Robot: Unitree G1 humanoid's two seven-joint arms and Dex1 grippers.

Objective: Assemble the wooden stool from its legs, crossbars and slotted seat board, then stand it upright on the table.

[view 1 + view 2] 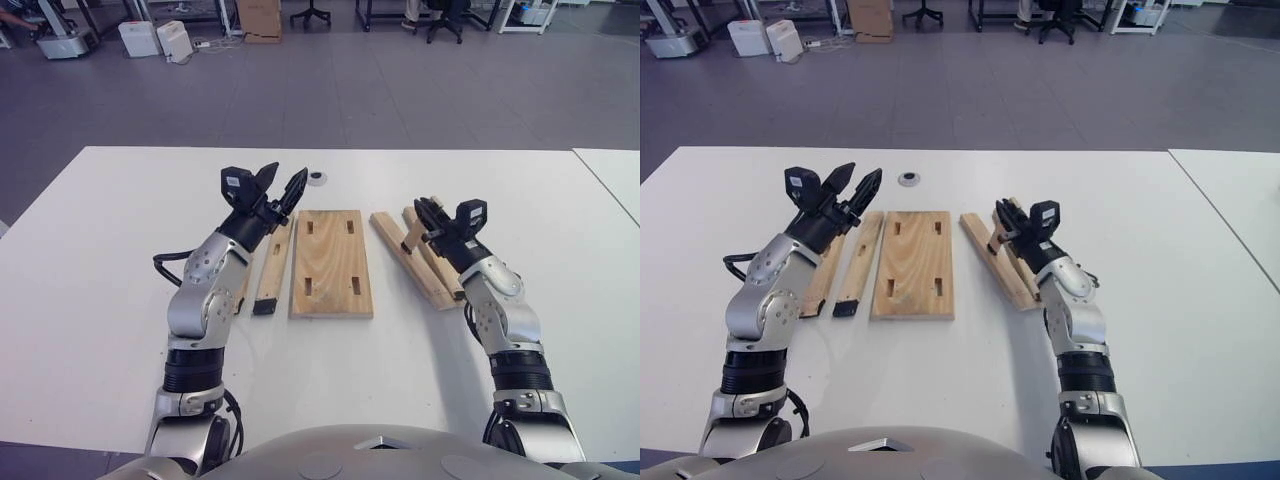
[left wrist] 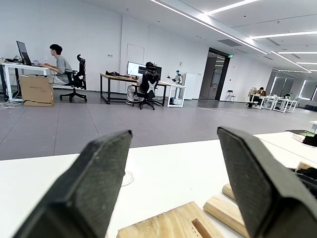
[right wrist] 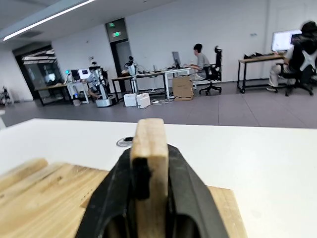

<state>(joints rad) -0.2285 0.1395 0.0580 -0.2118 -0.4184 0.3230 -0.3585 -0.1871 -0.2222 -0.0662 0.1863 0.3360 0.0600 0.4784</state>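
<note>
Looking down over the arms, I have the white table (image 1: 100, 300) spread wide under everything. Dead centre lies the slotted seat board (image 1: 330, 262), flat, four slots facing up, its long side running away from me. Just to its left lies a long slat (image 1: 272, 270) with a dark near end, parallel to the board, and a second slat (image 1: 820, 287) sits partly under my left forearm. To the board's right, a bundle of sticks (image 1: 400, 252) lies at an angle on the table, packed close together. My left gripper (image 1: 287, 178) hovers above the far end of the long slat, its fingers (image 2: 84, 193) spread wide apart with nothing between them. My right gripper (image 1: 424, 216) hangs over the bundle, clamped on a short wooden piece (image 3: 148, 148) that stands out beyond the fingers. Smallest of all, a round cable port (image 1: 316, 178) sits in the table past the board's far left corner.
</note>
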